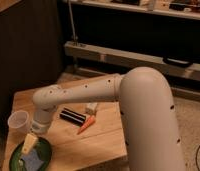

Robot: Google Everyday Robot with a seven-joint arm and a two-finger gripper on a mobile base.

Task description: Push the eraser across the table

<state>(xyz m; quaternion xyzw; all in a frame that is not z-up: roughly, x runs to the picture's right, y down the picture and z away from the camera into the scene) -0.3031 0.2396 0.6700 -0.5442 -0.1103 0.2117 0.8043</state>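
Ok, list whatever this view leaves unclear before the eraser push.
- The gripper, at the table's left end over the green plate: camera view, its tip blurs into the plate's contents.
- The white object beyond the eraser: camera view, the arm covers part.
- The green plate: camera view, cropped by the bottom edge.

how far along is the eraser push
Done: nothing that shows. The eraser lies in the middle of the table beside the carrot, with nothing touching it.
In hand: nothing; the empty gripper hangs left of the eraser, between the cup and the plate, apart from the eraser.
Left: bring the gripper to the eraser and push it across.
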